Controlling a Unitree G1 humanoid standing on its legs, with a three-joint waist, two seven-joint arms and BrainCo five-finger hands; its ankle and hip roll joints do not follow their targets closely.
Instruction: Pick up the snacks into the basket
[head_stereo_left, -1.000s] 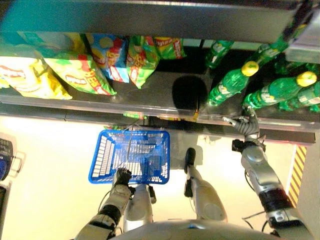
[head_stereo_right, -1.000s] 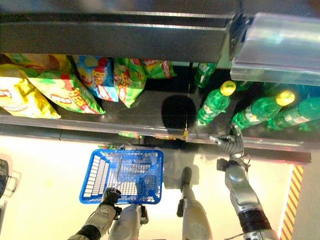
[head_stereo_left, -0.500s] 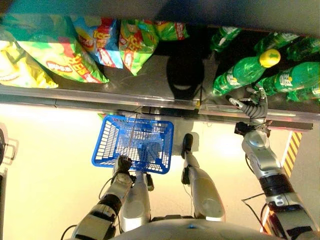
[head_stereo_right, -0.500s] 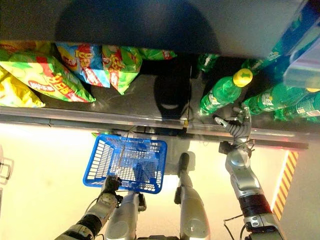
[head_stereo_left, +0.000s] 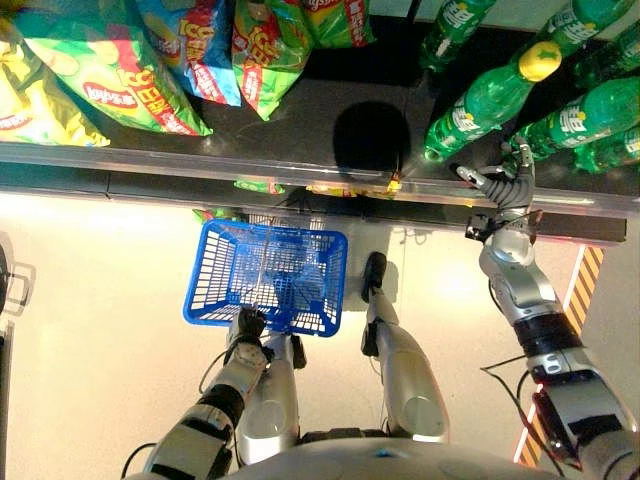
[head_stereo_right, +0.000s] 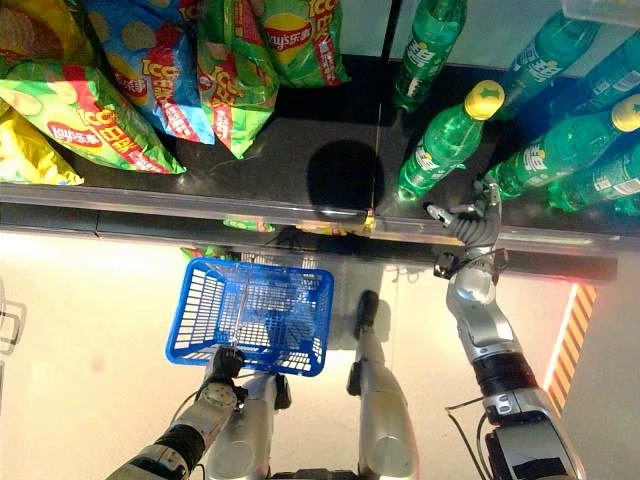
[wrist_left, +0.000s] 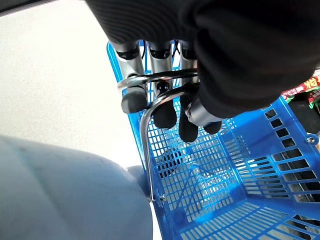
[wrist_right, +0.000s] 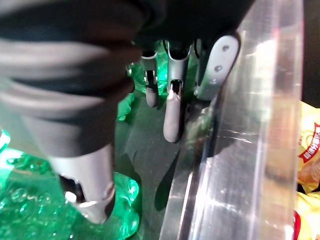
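Note:
Snack bags lie on a dark shelf: a green and red bag (head_stereo_left: 130, 85), a blue bag (head_stereo_left: 195, 50), another green bag (head_stereo_left: 262, 50) and a yellow bag (head_stereo_left: 40, 100). Below the shelf hangs a blue plastic basket (head_stereo_left: 215, 290) with nothing in it. My left hand (wrist_left: 165, 107) is shut on its metal handle (wrist_left: 145, 135). My right hand (head_stereo_left: 505, 185) is open, its fingers (wrist_right: 172, 115) straight over the shelf's clear front rail (wrist_right: 240, 150). It is beside a green bottle (head_stereo_left: 480, 105), far right of the snacks.
Several green bottles with yellow caps (head_stereo_right: 570, 150) stand on the shelf's right half. The dark shelf floor (head_stereo_left: 330, 120) between bags and bottles is bare. More snack bags (head_stereo_left: 250, 186) peek out under the rail. A yellow-striped edge (head_stereo_left: 580, 280) marks the floor at right.
The camera has moved, so more of the shelf shows. My right hand has reached a little further over the front rail towards the bottles. My left hand still holds the basket.

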